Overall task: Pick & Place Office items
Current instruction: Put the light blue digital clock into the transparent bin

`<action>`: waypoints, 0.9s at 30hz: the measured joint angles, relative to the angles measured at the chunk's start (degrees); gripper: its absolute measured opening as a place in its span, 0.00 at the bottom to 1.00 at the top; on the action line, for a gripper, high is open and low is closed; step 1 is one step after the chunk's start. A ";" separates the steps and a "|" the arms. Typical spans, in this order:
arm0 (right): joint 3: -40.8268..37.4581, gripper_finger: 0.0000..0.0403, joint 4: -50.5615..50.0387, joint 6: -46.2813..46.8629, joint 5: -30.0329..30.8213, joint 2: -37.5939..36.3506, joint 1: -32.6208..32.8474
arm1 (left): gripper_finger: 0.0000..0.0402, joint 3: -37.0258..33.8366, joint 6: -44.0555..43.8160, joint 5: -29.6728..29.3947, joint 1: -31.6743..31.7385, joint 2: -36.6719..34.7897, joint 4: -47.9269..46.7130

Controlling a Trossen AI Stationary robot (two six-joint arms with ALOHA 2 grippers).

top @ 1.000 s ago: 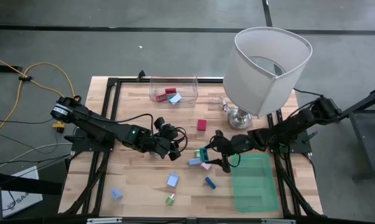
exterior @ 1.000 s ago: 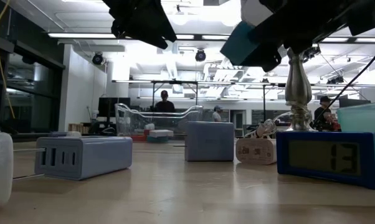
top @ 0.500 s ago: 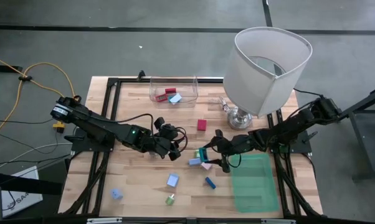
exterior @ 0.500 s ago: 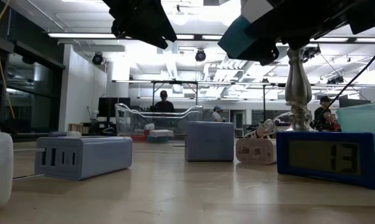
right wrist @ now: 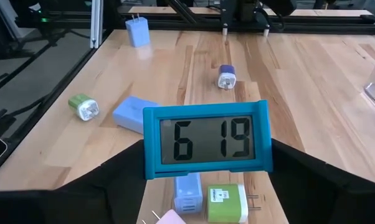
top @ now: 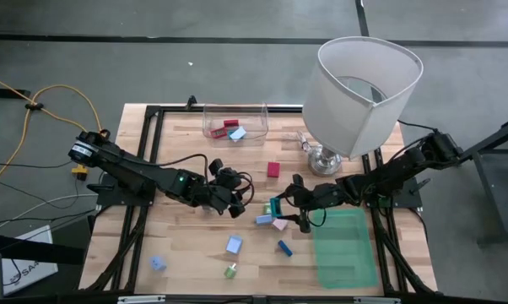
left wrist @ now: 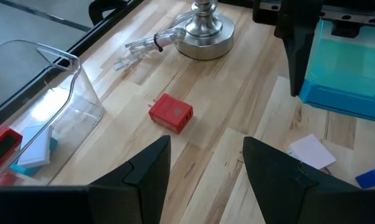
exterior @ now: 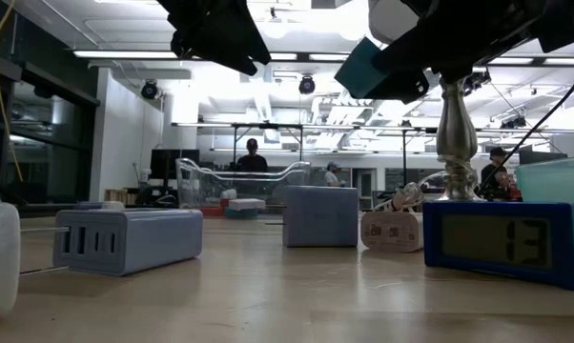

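Teal clock (top: 275, 207) is gripped aloft by the right fingers (top: 279, 209); the left fingers (top: 235, 203), at nine o'clock, are held apart, empty. If the grip is shifted, the clock could be dropped onto the bench (top: 195, 245).

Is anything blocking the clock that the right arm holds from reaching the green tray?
Nothing visible does. The right end effector holds the teal clock above the table, just beside the green tray.

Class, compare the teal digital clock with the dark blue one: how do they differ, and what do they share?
The teal clock is held off the table in the right gripper's jaws, while the dark blue clock stands on the table. The teal clock reads 6 19; the dark blue clock shows 13. Their casings differ in colour. Both are small rectangular clocks with grey digit displays.
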 joint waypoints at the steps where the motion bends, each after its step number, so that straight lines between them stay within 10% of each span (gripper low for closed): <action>1: 0.00 0.71 0.00 0.00 0.00 0.00 0.00 | 0.48 0.00 -0.02 0.17 0.00 0.00 -0.02; 19: 0.00 0.70 -0.03 0.00 -0.18 0.00 0.00 | 0.48 0.00 0.28 5.65 0.66 0.00 8.40; 27: 0.00 0.71 -0.03 0.03 -0.18 0.00 0.00 | 0.48 -0.04 20.20 22.78 1.06 1.04 12.67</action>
